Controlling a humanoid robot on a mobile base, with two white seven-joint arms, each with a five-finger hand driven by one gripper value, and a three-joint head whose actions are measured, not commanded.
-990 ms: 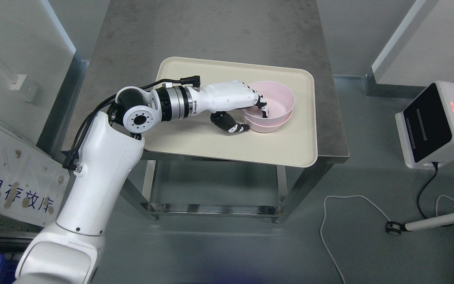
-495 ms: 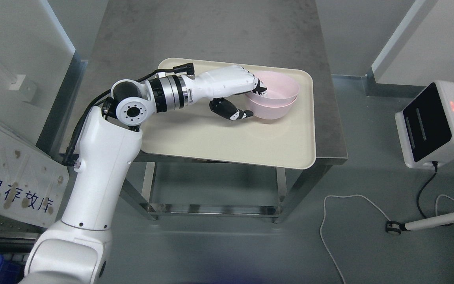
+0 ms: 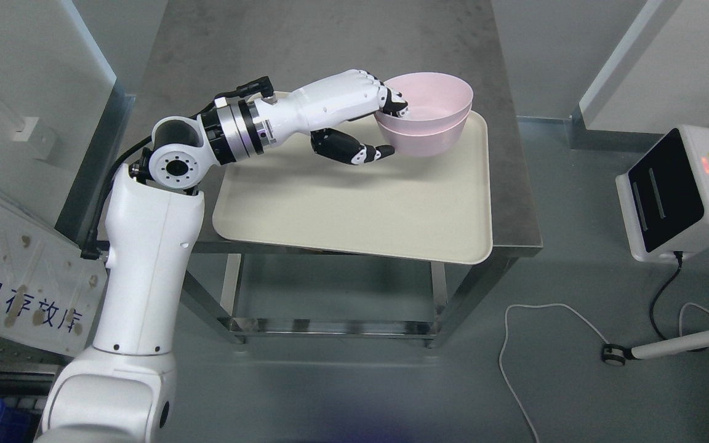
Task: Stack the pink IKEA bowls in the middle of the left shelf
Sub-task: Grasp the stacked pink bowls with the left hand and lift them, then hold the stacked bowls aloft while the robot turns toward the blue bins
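Observation:
Two pink bowls (image 3: 431,117), one nested in the other, hang in the air above the far right corner of the cream tray (image 3: 354,209). My left hand (image 3: 385,126) is shut on their near rim: the fingers (image 3: 395,103) reach over the edge into the upper bowl and the thumb (image 3: 372,154) presses the outside of the lower one. The white left arm comes up from the lower left. The right arm does not show.
The tray lies on a steel table (image 3: 330,49) whose right edge runs close by the bowls. A white box with a dark screen (image 3: 680,194) stands on the floor at the right, with cables (image 3: 539,320) near it. White panels flank the table on both sides.
My left hand has lifted the nested bowls off the tray and raised them almost straight up. The arm's elbow has swung left.

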